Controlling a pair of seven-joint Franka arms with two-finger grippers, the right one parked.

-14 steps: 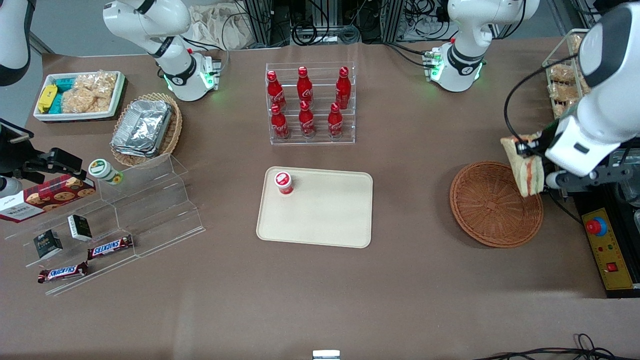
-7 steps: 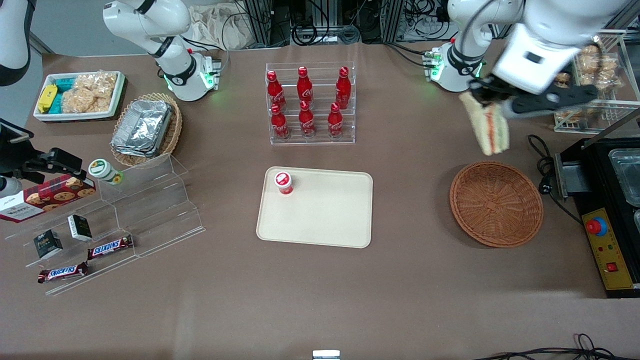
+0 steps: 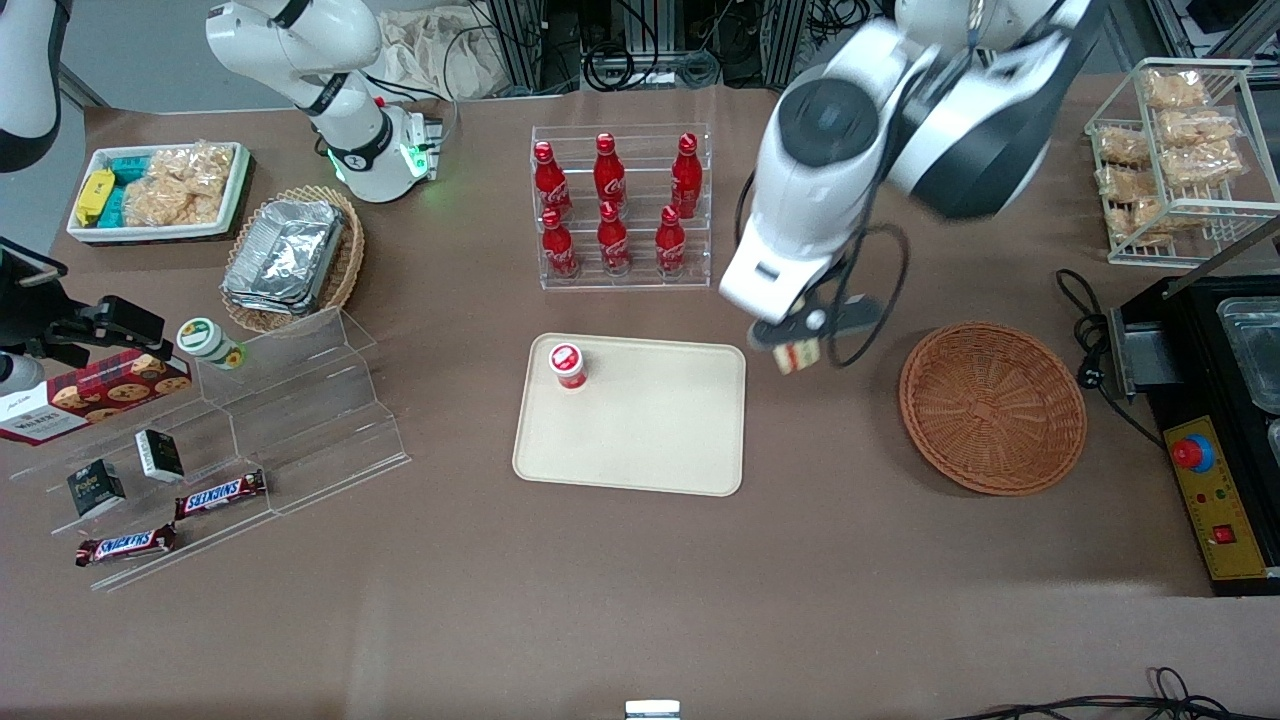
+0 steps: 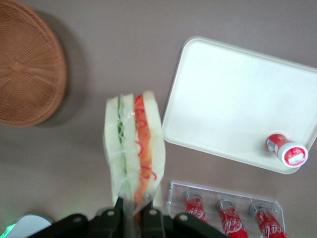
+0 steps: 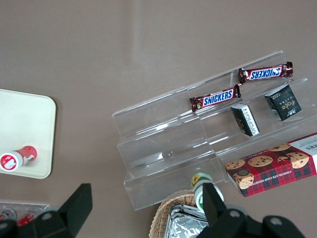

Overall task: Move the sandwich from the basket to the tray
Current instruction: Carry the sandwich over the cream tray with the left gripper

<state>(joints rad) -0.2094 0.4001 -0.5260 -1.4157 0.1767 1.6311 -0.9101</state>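
My left gripper (image 3: 800, 345) hangs above the bare table between the cream tray (image 3: 690, 440) and the round orange-brown basket (image 3: 990, 405), shut on the sandwich (image 3: 797, 357). In the left wrist view the sandwich (image 4: 134, 148) is a white bread wedge in clear wrap with green and red-orange filling, pinched at its narrow end by the gripper (image 4: 131, 210). That view also shows the tray (image 4: 233, 104) and the basket (image 4: 27, 64), which holds nothing. A small red-and-white cup (image 3: 567, 365) stands on the tray's corner nearest the bottle rack.
A clear rack of red cola bottles (image 3: 620, 210) stands farther from the front camera than the tray. A wire rack of bagged snacks (image 3: 1175, 140) and a black control box (image 3: 1215, 500) sit at the working arm's end. Acrylic steps with candy bars (image 3: 220, 495) lie toward the parked arm's end.
The left arm has swung with the sandwich away from the basket's side of the table, toward the tray, and come lower. The basket, tray and cup have not moved.
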